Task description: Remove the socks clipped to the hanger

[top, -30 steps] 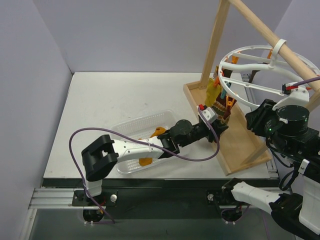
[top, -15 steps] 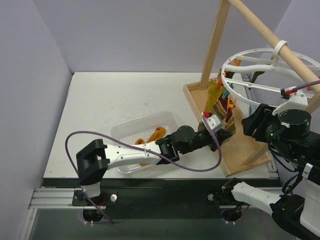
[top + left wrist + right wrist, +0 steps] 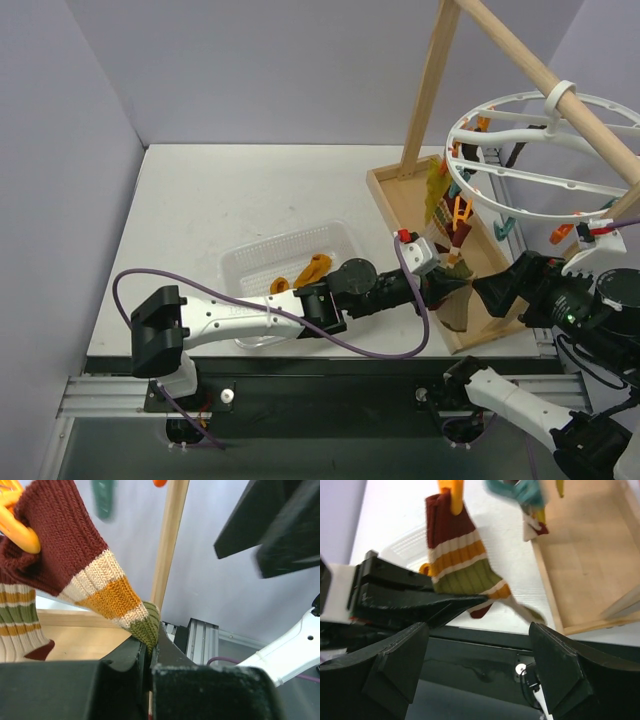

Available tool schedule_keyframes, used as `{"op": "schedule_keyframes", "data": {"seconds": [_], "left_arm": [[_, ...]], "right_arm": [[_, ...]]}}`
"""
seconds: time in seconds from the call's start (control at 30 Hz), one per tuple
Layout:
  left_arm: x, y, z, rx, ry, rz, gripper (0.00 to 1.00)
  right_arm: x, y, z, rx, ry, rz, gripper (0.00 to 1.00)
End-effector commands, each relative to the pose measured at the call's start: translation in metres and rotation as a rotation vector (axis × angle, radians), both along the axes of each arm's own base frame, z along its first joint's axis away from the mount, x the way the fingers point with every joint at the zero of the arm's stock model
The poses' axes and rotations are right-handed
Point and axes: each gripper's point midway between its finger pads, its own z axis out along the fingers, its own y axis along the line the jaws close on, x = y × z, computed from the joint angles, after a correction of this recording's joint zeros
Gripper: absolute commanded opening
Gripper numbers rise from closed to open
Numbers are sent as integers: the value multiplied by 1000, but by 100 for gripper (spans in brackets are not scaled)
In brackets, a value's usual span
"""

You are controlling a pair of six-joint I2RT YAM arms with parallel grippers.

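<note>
Toward the left of the white table: a clear plastic basket holding a mustard sock.

Reaching from the near left edge across the basket's near side toward the right: the left arm, low and stretched out.

At its tip, the left claw clenched on a striped sock. Pinched between the black fingers at the green band of the cuff, as seen from the left wrist. Maroon above, then cream, orange, cream and green bands. Pulled taut and slanting from the claw up to an orange clip, gripped there at its maroon end.

Just beside it, low in the left wrist view: a second sock with cream, green and mustard stripes.

Underneath, a wooden tray with an upright post and a slanted pole.

Hooked over that pole: the white round hanger, tilted, with a yellow sock dangling from its left rim and a teal clip near the orange one.

Farthest right, the right claw released, fingers spread wide with nothing between them, facing the left claw and the striped sock from close by, not touching either.
</note>
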Motion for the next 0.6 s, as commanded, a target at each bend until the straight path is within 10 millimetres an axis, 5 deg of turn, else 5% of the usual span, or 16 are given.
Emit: {"op": "schedule_keyframes", "data": {"seconds": [0.0, 0.13, 0.27, 0.57], "left_arm": [[-12, 5, 18, -27, -3, -37, 0], [-17, 4, 19, -30, 0, -54, 0], [-20, 5, 20, -11, 1, -58, 0], [-21, 16, 15, 1, 16, -36, 0]], "right_arm": [[-26, 14, -2, 72, 49, 114, 83], [-19, 34, 10, 120, 37, 181, 80], [-1, 34, 16, 105, 34, 121, 68], [35, 37, 40, 72, 8, 30, 68]]}}
